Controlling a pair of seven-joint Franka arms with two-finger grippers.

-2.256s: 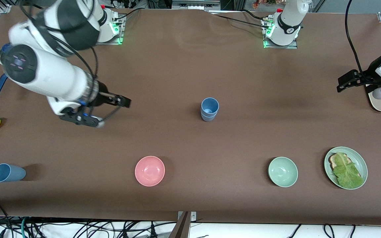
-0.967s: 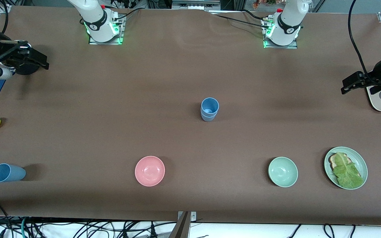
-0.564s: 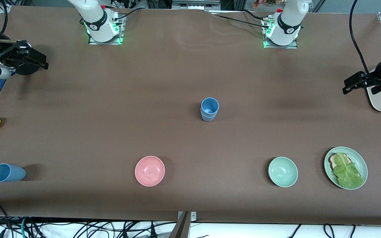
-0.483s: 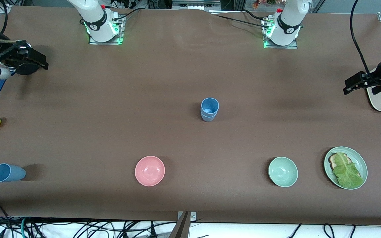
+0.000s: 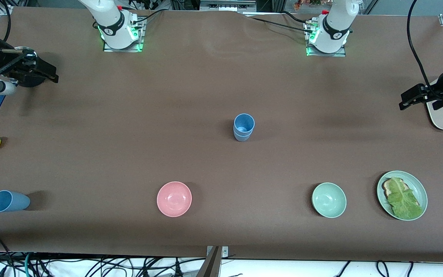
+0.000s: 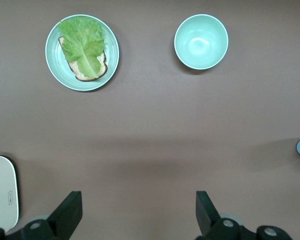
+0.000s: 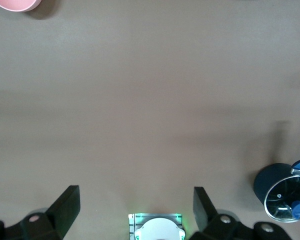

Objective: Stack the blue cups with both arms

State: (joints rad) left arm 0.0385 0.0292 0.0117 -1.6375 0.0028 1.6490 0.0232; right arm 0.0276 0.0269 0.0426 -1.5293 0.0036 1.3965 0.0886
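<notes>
Two cups nested at table centre; both arms pulled back, jaws spread, holding nothing.
Stack (image 5: 243, 127); lone cup (image 5: 8, 201) on its side at 8 o'clock. Right gripper (image 5: 33, 73) has retreated to 10, left gripper (image 5: 412, 98) parked at 3. One cup probably remains.

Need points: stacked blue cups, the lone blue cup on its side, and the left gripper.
stacked blue cups (image 5: 243, 127), front view, on the upper cup's wall just below its rim.
lone blue cup (image 5: 9, 201), front view, middle of its side wall, lying on the table.
left gripper (image 6: 139, 212), left wrist view, midway between its open fingers.
</notes>
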